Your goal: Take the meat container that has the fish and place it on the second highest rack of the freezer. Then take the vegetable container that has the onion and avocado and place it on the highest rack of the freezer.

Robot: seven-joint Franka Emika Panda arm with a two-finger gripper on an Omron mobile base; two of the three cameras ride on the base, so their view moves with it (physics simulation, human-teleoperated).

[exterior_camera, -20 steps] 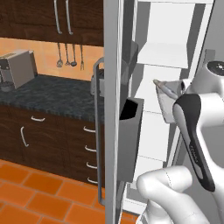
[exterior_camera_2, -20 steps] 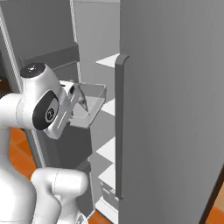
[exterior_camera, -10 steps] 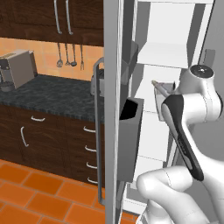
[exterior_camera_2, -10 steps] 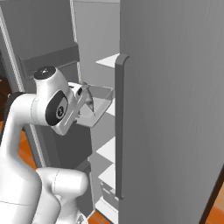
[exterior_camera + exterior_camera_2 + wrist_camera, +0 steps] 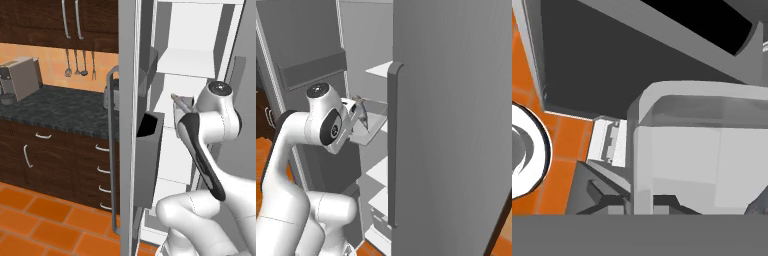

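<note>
Arm has swung inward; container (image 5: 370, 126) seemingly clamped in hidden fingers.

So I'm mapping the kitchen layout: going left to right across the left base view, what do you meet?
Coffee machine → hanging utensils → freezer door's handle → dark door bin → held container → robot arm.

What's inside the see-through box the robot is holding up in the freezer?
A pointed grey thing, probably the fish, sticks up inside the clear container. The robot's arm covers much of the box, so the rest of the fish cannot be seen. The hand view shows the container's wall, blurry.
</note>
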